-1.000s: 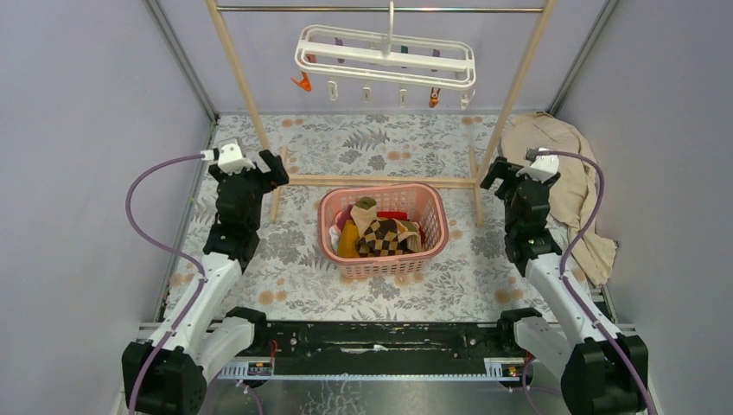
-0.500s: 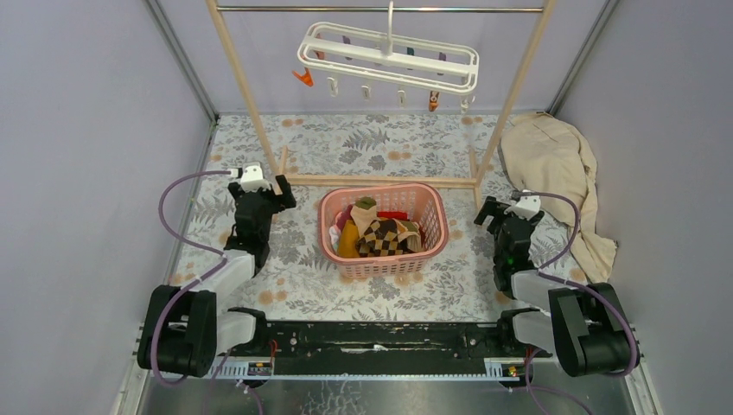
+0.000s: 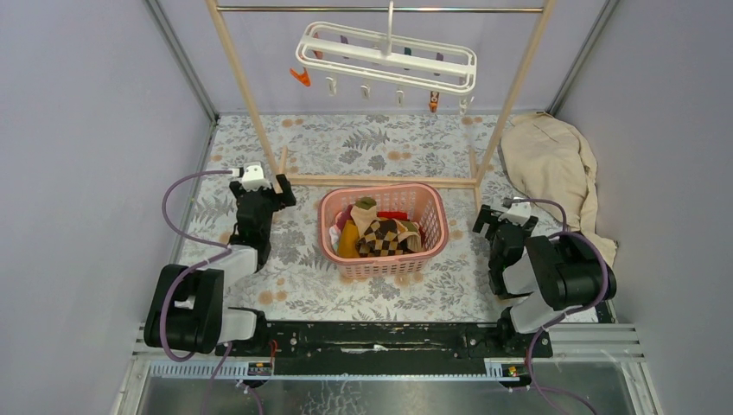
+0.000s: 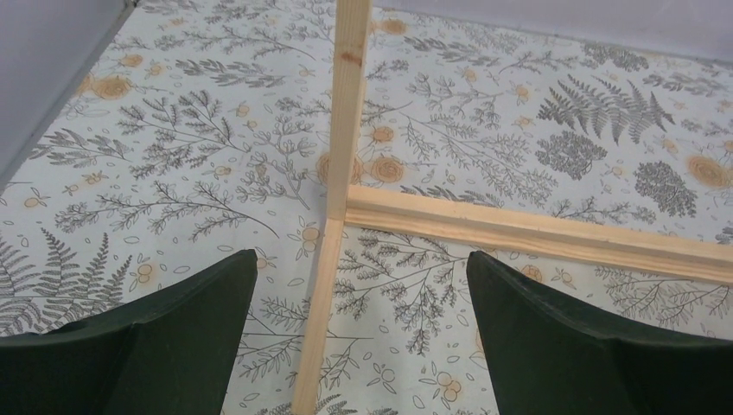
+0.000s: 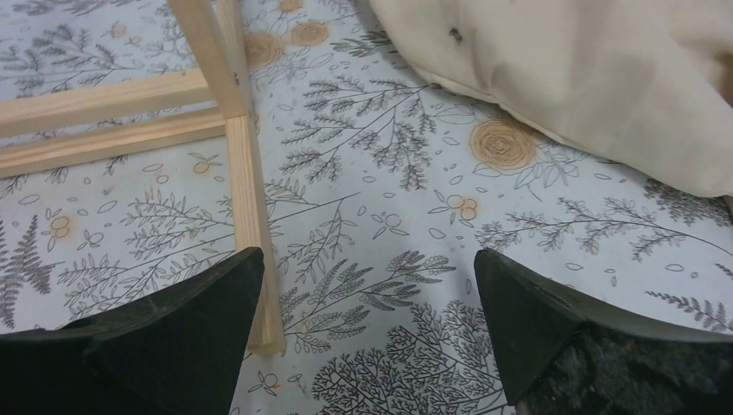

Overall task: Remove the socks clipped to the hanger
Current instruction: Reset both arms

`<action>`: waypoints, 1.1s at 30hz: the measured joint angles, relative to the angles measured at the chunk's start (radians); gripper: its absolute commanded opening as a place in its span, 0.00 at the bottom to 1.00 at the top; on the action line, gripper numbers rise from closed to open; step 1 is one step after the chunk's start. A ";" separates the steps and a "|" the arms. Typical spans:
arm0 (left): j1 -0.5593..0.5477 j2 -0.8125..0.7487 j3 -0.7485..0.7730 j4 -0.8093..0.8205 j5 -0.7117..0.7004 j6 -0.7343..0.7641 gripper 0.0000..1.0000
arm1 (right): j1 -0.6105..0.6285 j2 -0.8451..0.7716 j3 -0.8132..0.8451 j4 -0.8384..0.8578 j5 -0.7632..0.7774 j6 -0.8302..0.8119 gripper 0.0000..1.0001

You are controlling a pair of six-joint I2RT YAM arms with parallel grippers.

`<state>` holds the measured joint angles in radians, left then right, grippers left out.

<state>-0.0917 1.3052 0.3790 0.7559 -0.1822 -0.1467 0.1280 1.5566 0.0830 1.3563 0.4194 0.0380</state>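
Zero socks hang from the hanger (image 3: pixel 386 56). Every clip that shows on it dangles bare, so by my judgement the task is finished and no reach toward it is called for.

One hanger hangs by its hook from the middle of the rod of one wooden rack (image 3: pixel 245 95). Its long axis runs left to right across the top view. It lies high above and well beyond both arms, roughly midway between them, so neither arm is clearly the nearer. Six clips hang along its near side, two of them orange. The frame partly hides the far row, where I make out about four.

The socks (image 3: pixel 380 233) lie heaped in one pink basket (image 3: pixel 380 266) on the worktop (image 3: pixel 389 138), between the two arms and just in front of the rack's base rail. They overlap too much for an exact count. A brown argyle one, a mustard one and a red one can be told apart.

Two arms sit folded low. The left end effector (image 3: pixel 261 192) has its jaws wide apart and holds nothing. In its wrist view it points at the rack's left foot. The right end effector (image 3: pixel 501 223) is likewise spread and empty, low by the rack's right foot. One beige cloth (image 3: pixel 553 164) lies just beyond it.
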 measured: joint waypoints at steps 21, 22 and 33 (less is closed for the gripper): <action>0.008 0.115 -0.117 0.187 0.015 0.060 0.99 | 0.000 0.012 0.097 -0.064 -0.045 -0.041 1.00; 0.008 0.120 -0.132 0.206 0.018 0.062 0.99 | 0.000 0.012 0.098 -0.066 -0.045 -0.041 0.99; 0.008 0.184 -0.098 0.247 0.019 0.071 0.99 | 0.000 0.012 0.098 -0.074 -0.046 -0.041 1.00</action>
<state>-0.0841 1.4895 0.2810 1.0031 -0.1631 -0.0753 0.1280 1.5688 0.1806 1.2823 0.3737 -0.0032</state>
